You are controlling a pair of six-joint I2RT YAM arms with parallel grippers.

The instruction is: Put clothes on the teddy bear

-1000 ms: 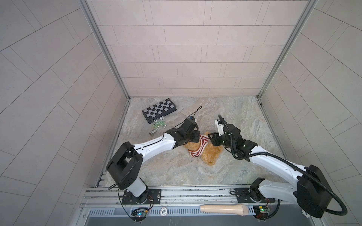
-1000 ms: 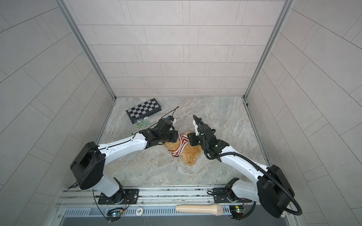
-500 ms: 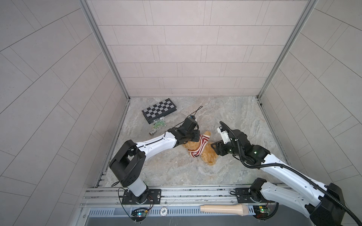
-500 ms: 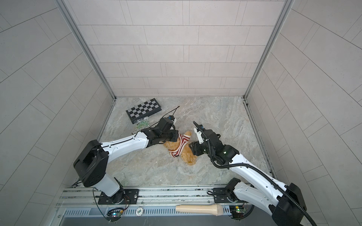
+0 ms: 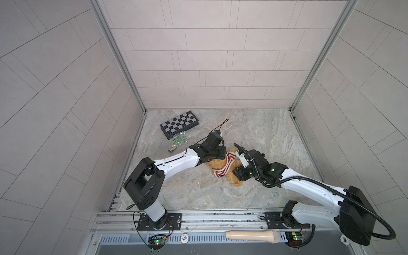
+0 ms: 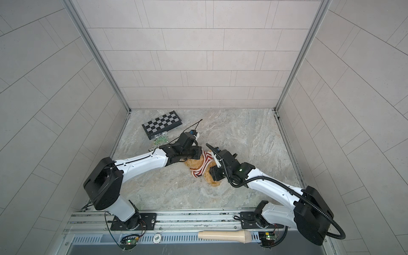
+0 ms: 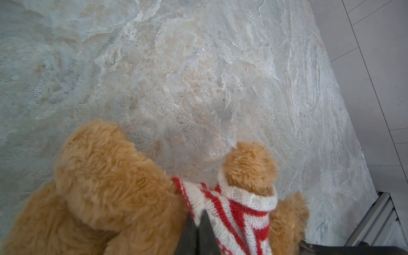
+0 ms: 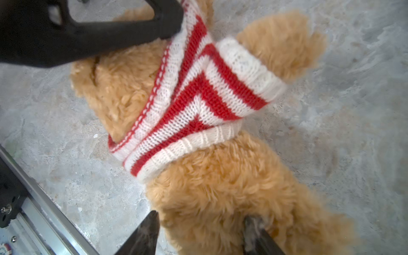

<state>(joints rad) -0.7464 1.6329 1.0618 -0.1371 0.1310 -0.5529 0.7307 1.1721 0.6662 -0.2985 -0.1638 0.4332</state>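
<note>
I am part-way through pulling the red-and-white striped knit sweater (image 8: 194,99) down the fluffy golden-tan plush teddy bear (image 5: 230,180) lying on the grey marbled tabletop (image 5: 265,136), just below centre in both top views; my left pincer (image 7: 198,227) is clamping shut on the knit and my right pincer (image 8: 202,223) is standing open astride the bear's lower body. Next, I judge, that body is needing a firm hold while the bunched hem is being dragged toward the legs. Only the wrist views are showing my pincer tips, which the arms are hiding in both top views, and they are making plain 1 paw poking through a white cuff.
</note>
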